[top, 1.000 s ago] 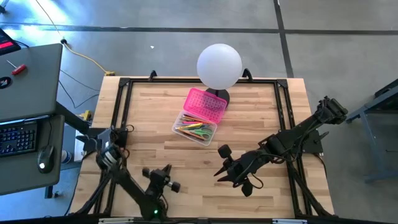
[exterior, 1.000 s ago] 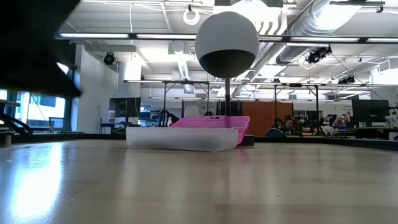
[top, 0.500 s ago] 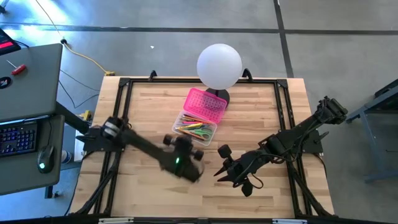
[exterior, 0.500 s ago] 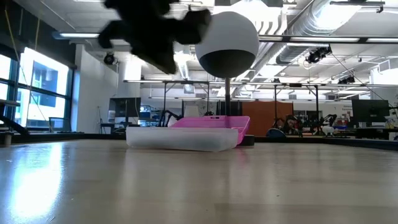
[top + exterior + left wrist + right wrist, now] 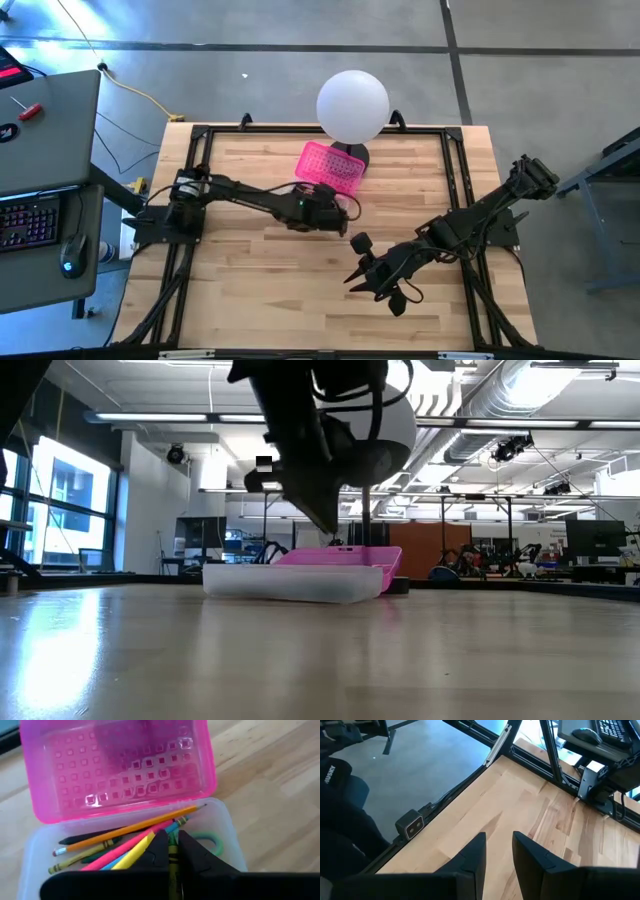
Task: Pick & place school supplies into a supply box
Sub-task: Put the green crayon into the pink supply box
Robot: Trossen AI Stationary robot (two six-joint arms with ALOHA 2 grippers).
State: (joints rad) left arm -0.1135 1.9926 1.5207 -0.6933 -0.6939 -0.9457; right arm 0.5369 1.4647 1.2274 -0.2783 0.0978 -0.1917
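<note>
The supply box (image 5: pixel 330 166) lies open at the table's far middle. Its hot-pink lid (image 5: pixel 115 765) is folded back toward the far edge and its clear base (image 5: pixel 35 852) sits on the wood. Inside lie an orange pencil (image 5: pixel 130 827), a pink marker (image 5: pixel 120 852), a yellow pen (image 5: pixel 135 856), dark pencils (image 5: pixel 85 841) and a green scissors handle (image 5: pixel 211 842). My left gripper (image 5: pixel 324 210) hangs over the base, shut on a yellow-green pencil. My right gripper (image 5: pixel 355 276) waits open above bare wood, right of centre. My left gripper (image 5: pixel 172 841) pinches a yellow-green pencil (image 5: pixel 173 860) between its two fingers. The fingers come from above, pointing down into the clear base, and the pencil runs along the gap between them. Whether its free end touches the supplies below, I cannot tell.
A white globe lamp (image 5: pixel 353 105) stands on a dark foot just beyond the lid; it looms above the box in the low view (image 5: pixel 365 425). A black frame (image 5: pixel 200 150) runs around the tabletop. Bare wood (image 5: pixel 300 310) spreads along the near half.
My left arm has swung fast from the table's near edge toward the far edge. It crossed the middle and has risen a little over the box's clear base. The right arm and the box have kept still.
</note>
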